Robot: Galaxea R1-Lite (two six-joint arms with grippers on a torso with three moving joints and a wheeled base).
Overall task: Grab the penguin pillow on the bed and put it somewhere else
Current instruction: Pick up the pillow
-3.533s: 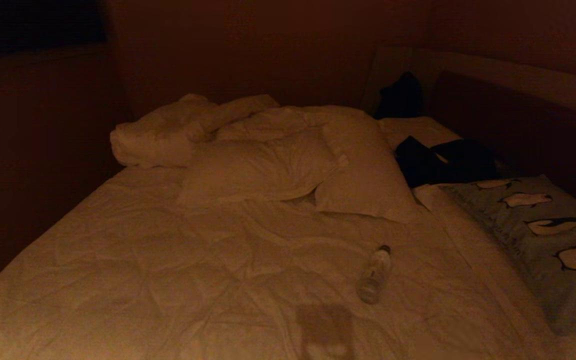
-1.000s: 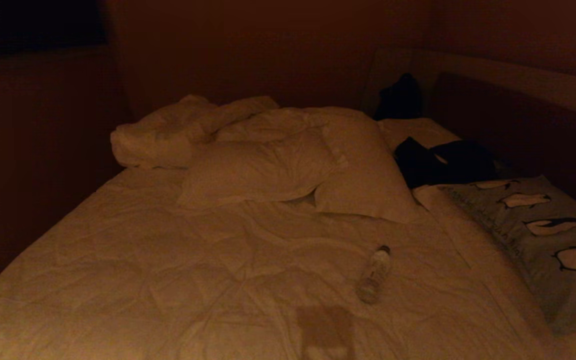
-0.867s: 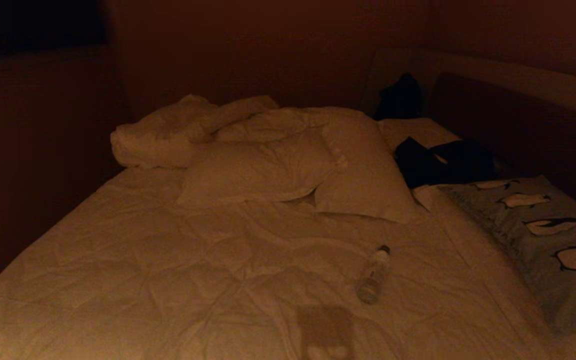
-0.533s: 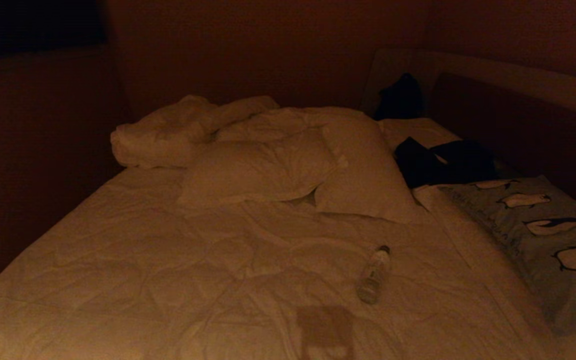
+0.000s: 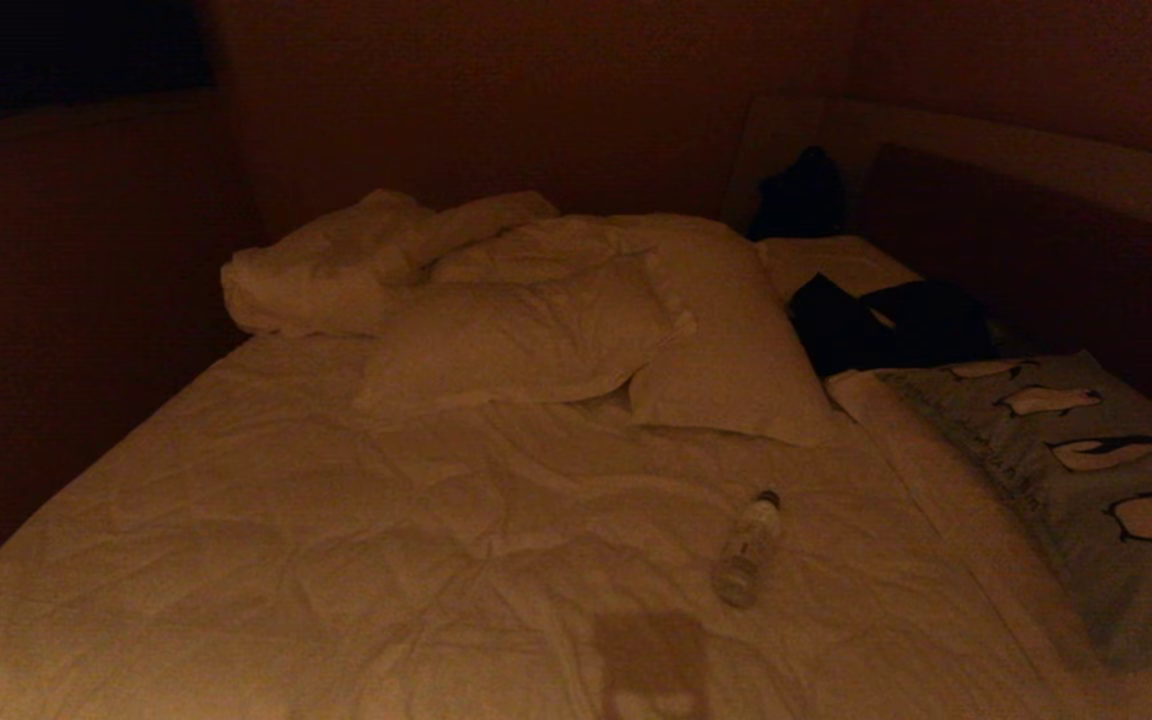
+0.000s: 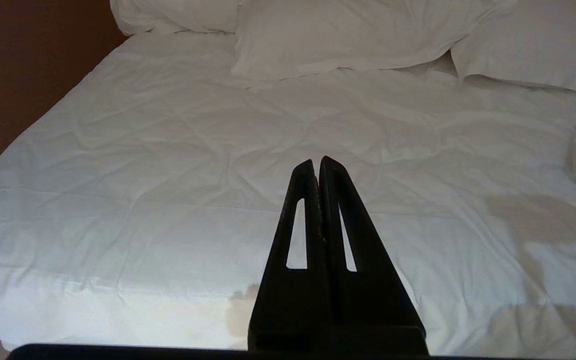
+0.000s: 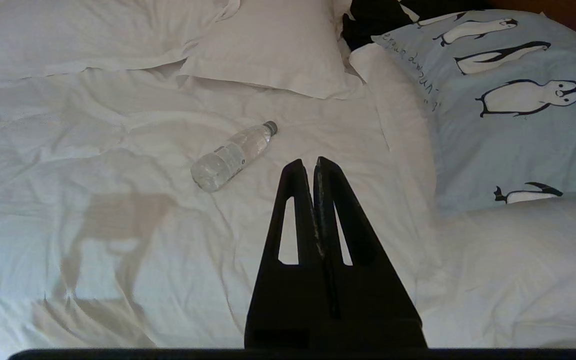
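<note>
The penguin pillow, pale grey-blue with black-and-white penguins, lies flat along the right side of the bed near the headboard. Neither arm shows in the head view. My right gripper hangs shut and empty over the white duvet, short of the pillow's near corner and apart from it. My left gripper is shut too, holding nothing, over the bare duvet further left.
A clear plastic bottle lies on the duvet mid-bed. Two white pillows and a bunched duvet sit at the far end. Dark clothing lies beside the penguin pillow's far end. The headboard runs along the right.
</note>
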